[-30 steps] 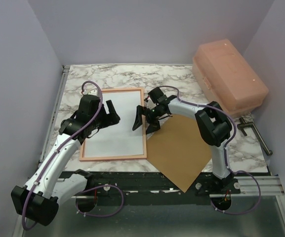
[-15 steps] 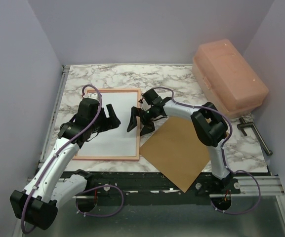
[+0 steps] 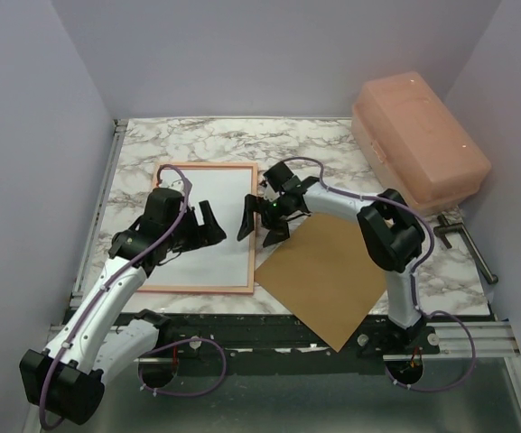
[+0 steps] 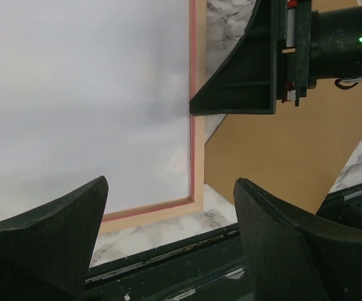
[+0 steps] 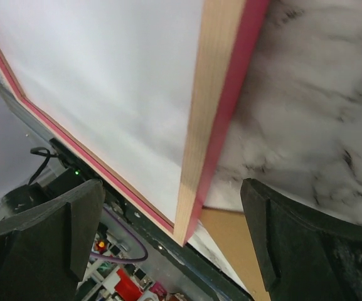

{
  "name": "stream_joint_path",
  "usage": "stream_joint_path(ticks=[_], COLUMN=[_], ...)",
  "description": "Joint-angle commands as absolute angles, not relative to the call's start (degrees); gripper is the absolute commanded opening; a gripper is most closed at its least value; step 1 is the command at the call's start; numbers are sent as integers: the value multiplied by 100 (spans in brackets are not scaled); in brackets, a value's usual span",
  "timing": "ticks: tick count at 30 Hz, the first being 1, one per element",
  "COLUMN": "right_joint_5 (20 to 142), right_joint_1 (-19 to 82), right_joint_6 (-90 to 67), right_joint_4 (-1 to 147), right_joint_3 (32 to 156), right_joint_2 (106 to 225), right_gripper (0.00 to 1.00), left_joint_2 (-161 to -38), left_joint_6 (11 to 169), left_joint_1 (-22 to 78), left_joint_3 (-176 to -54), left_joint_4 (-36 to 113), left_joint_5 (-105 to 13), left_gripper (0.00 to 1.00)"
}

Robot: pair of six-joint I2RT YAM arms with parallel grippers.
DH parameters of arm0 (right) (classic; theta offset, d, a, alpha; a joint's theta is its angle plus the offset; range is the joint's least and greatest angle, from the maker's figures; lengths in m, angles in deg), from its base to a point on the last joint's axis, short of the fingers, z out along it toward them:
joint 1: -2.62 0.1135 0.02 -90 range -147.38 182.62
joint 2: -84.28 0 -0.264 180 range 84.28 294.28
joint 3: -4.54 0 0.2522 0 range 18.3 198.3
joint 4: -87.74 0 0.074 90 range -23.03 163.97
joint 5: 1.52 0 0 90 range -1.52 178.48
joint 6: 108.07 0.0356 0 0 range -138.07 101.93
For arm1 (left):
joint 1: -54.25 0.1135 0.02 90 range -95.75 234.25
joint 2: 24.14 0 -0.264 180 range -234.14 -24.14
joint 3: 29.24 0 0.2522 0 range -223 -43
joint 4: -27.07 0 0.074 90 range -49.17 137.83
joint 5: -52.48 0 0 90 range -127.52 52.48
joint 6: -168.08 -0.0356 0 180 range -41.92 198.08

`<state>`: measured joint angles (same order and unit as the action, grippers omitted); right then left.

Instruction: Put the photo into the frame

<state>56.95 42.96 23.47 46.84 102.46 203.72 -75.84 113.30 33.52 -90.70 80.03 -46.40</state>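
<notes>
Top view: frame (image 3: 208,166) lies flat on marble bench (image 3: 332,144), left of centre, tan back up, a bit skewed. Its pink side face shows in the right wrist view (image 5: 234,94). Photo (image 3: 215,189) sits inside the border, white back up, and fills the opening. No printed side visible.

L pincer (image 3: 213,225) is over the mid-right part of the photo, jaws wide, nothing between them. L wrist view: both own fingers (image 4: 49,238) at the bottom of the picture, with the white sheet (image 4: 74,94) and the frame's lower right corner (image 4: 196,204) in the gap. Can't tell if the tips touch the sheet.

R pincer (image 3: 260,229) is at the frame's right rail, about mid-height of the picture. Jaws wide and straddling the rail: one finger over the photo side, the other over the outer side, toward the backing board (image 3: 328,271). R wrist view: the rail (image 5: 215,113) runs up between the two fingers (image 5: 42,232), white sheet (image 5: 105,81) to the left, marble (image 5: 306,94) to the right. Nothing gripped. L wrist view shows one R finger (image 4: 243,75) with its tip at the rail's inner edge; contact unclear.

Brown backing board lies flat, rotated, centre-right and lower. Its left corner is just beside the frame's lower right part.

Pink lidded plastic box (image 3: 418,135) upper right, well apart from the frame. Metal clamp (image 3: 463,244) at the right bench edge.
</notes>
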Motion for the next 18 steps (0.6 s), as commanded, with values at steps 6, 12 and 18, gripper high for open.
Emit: stream_joint_path(ticks=[6, 12, 18], right_joint_5=[6761, 6926, 7349], right_joint_1=[4153, 3824, 3408], right_joint_6=[2324, 2506, 2638], right_joint_4=[4063, 3964, 3511], right_joint_3=[8928, 7815, 7124], right_joint_2=[18939, 17838, 16778], right_gripper=[100, 100, 100], left_joint_2=[-7345, -7550, -8187], left_joint_6=[11556, 11795, 11822], left_joint_1=[3318, 3105, 2426], left_joint_3=[-8543, -8326, -8647], left_joint_4=[7410, 6945, 6746], left_joint_5=[-5696, -6056, -5869], left_gripper=[93, 99, 98])
